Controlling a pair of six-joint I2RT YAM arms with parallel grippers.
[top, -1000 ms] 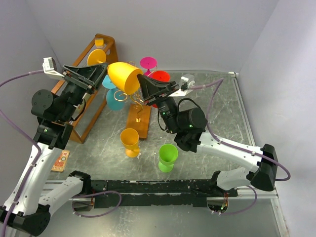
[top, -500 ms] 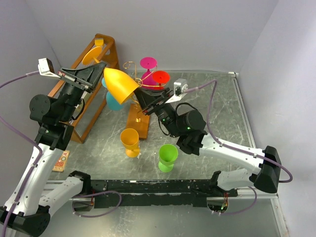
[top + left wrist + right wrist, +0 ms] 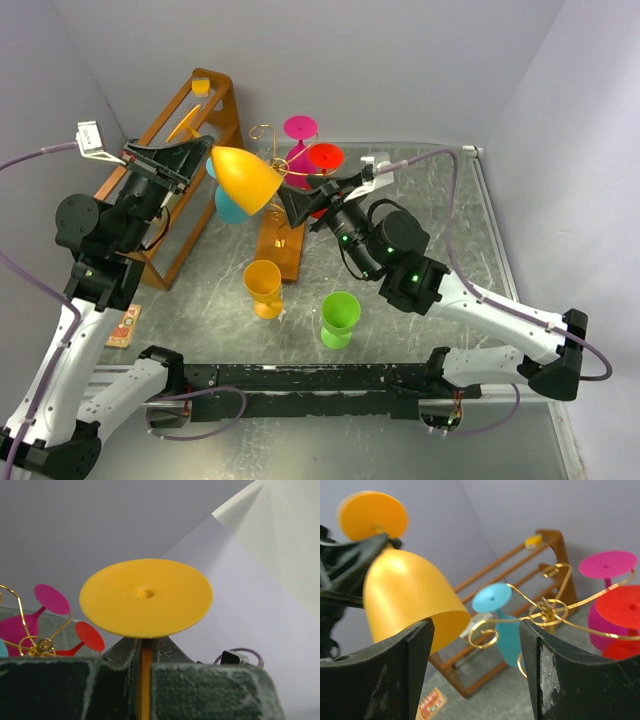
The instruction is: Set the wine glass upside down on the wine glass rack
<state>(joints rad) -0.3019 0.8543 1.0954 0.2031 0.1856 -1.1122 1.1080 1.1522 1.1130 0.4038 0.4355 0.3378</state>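
The yellow-orange wine glass (image 3: 245, 180) hangs in the air left of the wine glass rack (image 3: 284, 248), bowl mouth tilted down and right. My left gripper (image 3: 197, 160) is shut on its stem. In the left wrist view the glass's foot (image 3: 146, 597) sits just above my left gripper (image 3: 145, 647), with the stem between the jaws. My right gripper (image 3: 297, 203) is open beside the bowl's rim and holds nothing. From the right wrist, the bowl (image 3: 405, 595) lies past the left finger of my right gripper (image 3: 475, 635), and an empty gold spiral arm (image 3: 488, 631) shows between the fingers.
Teal (image 3: 234, 206), magenta (image 3: 300, 129) and red (image 3: 326, 157) glasses hang upside down on the gold wire. An orange glass (image 3: 264, 288) and a green glass (image 3: 340, 318) stand upright on the table. The slanted wooden shelf rack (image 3: 216, 86) stands behind my left arm.
My left gripper shut on the glass's stem, then my right gripper opened and let go of the bowl. The glass tipped a little, bowl mouth now lower.
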